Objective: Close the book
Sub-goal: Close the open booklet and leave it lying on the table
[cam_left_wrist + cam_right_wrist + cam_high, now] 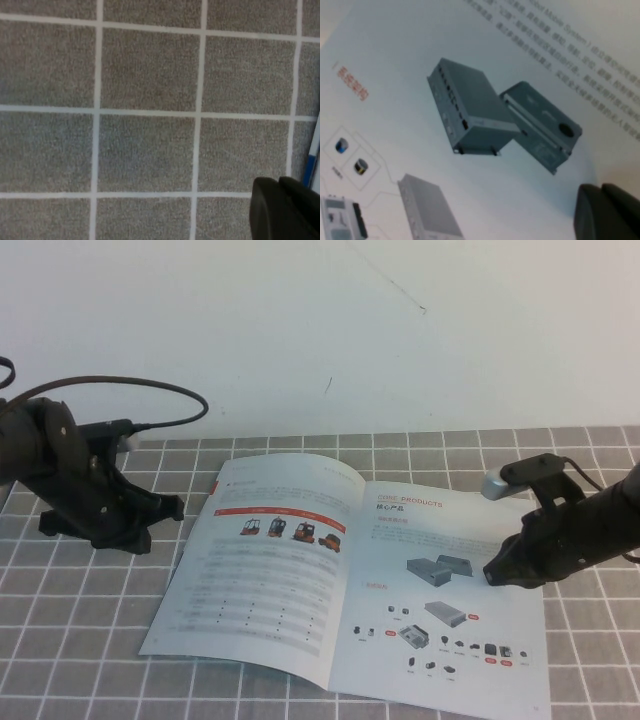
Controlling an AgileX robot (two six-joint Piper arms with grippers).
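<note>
The book (330, 570) lies open and flat on the checkered cloth, both pages facing up with product pictures and tables. My right gripper (497, 575) is low over the outer part of the right-hand page, fingers together, holding nothing. In the right wrist view the page (420, 150) fills the frame and the gripper (607, 212) shows as two dark fingers pressed together. My left gripper (170, 508) rests by the book's upper left edge, shut and empty. In the left wrist view the left gripper (285, 210) is over bare cloth, with a strip of the book (312, 155) beside it.
The grey cloth with white grid lines (80, 620) covers the whole table. A white wall (300, 320) rises behind it. The left arm's black cable (150, 390) loops above its wrist.
</note>
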